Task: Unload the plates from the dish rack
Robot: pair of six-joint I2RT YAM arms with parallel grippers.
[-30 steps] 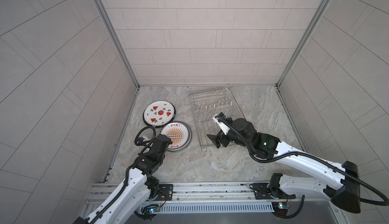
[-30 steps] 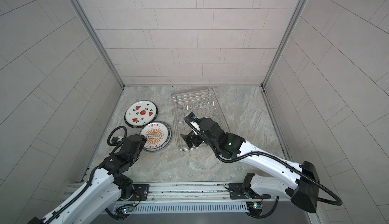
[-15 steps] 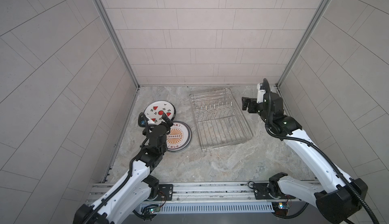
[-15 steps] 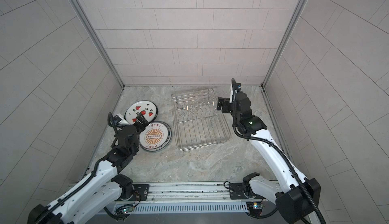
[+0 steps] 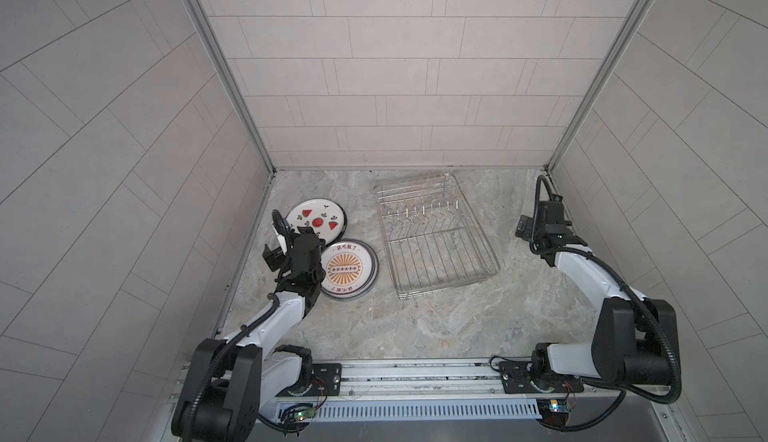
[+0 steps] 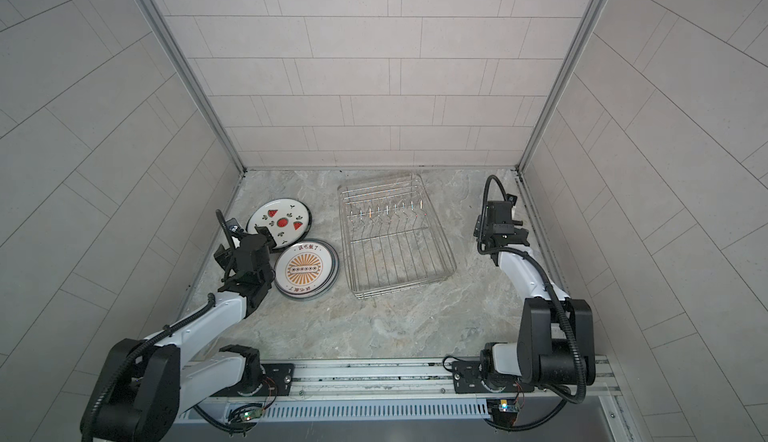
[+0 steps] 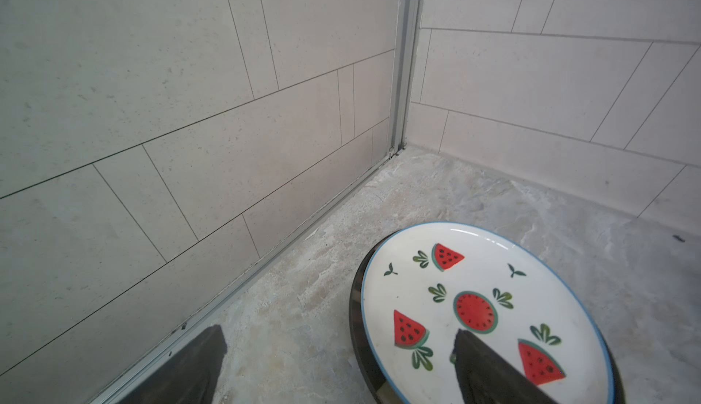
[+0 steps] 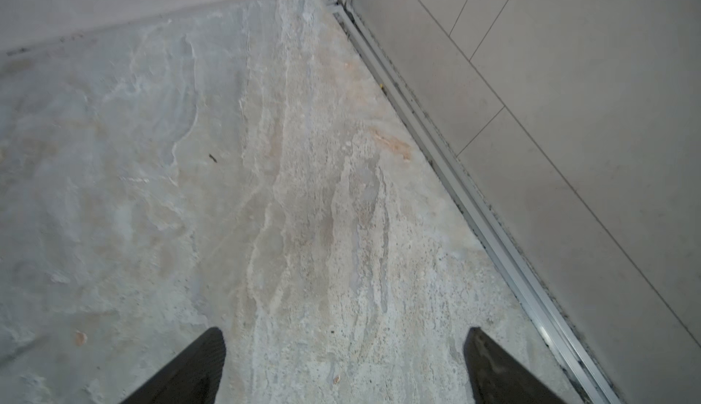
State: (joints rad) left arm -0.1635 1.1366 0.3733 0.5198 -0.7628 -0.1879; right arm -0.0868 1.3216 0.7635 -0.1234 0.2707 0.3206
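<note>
Left of the dish rack [image 5: 436,249], the left fingers [image 7: 489,368] are spread wide and empty at the watermelon plate's [image 7: 474,307] edge. Right of it, the right fingers [image 8: 182,368] are spread wide over bare table [image 8: 303,193]. No plate is seen in the rack, so unloading is judged done. Plates hidden under the watermelon plate and the sunburst plate [image 5: 347,269] cannot be counted.

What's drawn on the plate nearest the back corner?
Red watermelons and green leaves on the white plate, best seen in the left wrist view.

left end effector [image 7: 338,332] spread wide, right end effector [image 8: 344,330] likewise, empty
</note>
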